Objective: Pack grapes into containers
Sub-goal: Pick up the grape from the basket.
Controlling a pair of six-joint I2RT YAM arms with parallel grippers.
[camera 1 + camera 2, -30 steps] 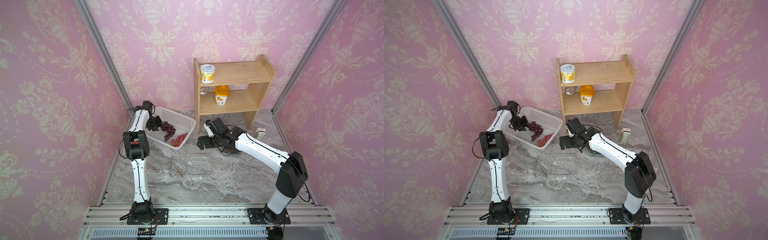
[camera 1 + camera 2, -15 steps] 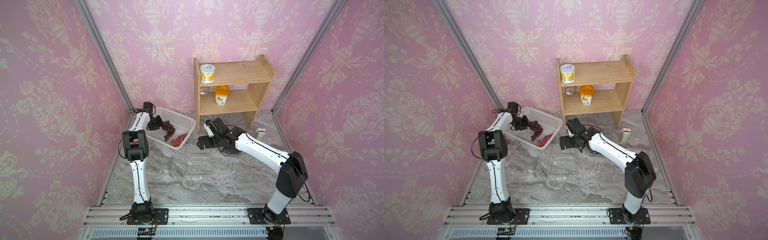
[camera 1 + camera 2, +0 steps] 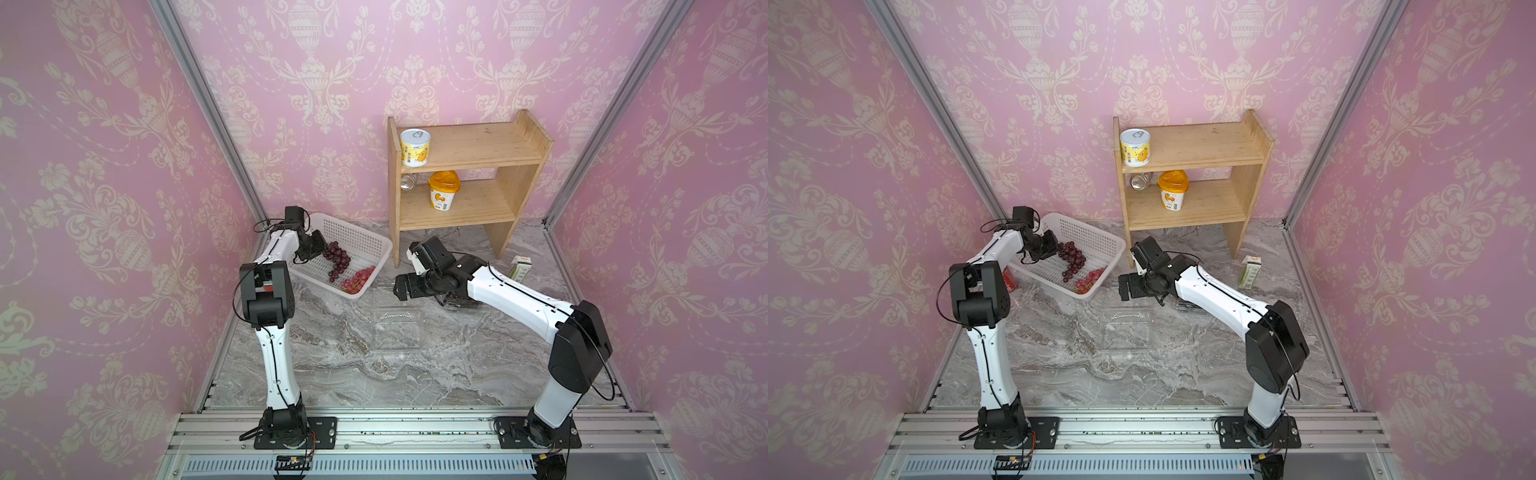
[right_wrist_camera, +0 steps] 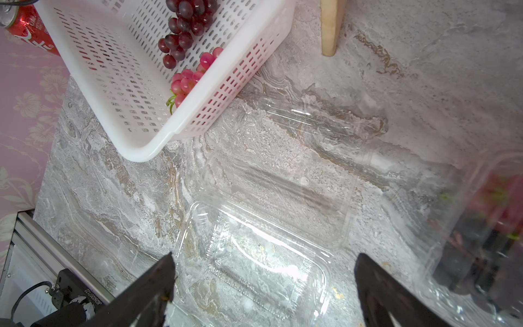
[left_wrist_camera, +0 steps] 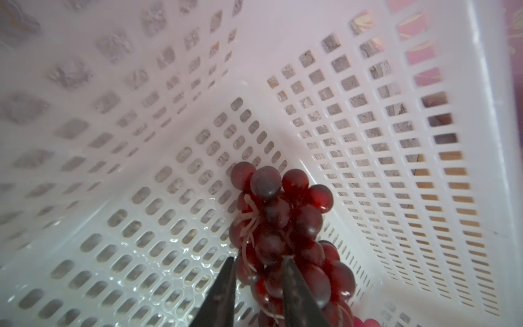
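My left gripper [image 5: 259, 263] is inside the white basket [image 3: 384, 249], part open just over a bunch of dark red grapes [image 5: 283, 226], which shows in both top views [image 3: 336, 257] [image 3: 1072, 257]. A pink bunch of grapes [image 3: 358, 278] [image 4: 188, 80] lies at the basket's near corner. An empty clear container [image 3: 397, 328] [image 4: 254, 269] lies open on the table. My right gripper [image 4: 264, 256] hovers open above it [image 3: 401, 286]. A second clear container [image 4: 481, 240] beside it holds blurred pink and dark grapes, and my right arm partly hides it in a top view [image 3: 461, 301].
A wooden shelf [image 3: 465, 183] stands behind the right arm with two yellow-labelled tubs [image 3: 414, 147] [image 3: 444, 189]. A small carton [image 3: 520, 267] stands on the table to its right. A red cola can [image 4: 31, 31] [image 3: 1009, 278] lies beside the basket near the left wall.
My left gripper has closed a little more over the dark red grapes and its arm has shifted slightly in the basket. The right arm has not moved.
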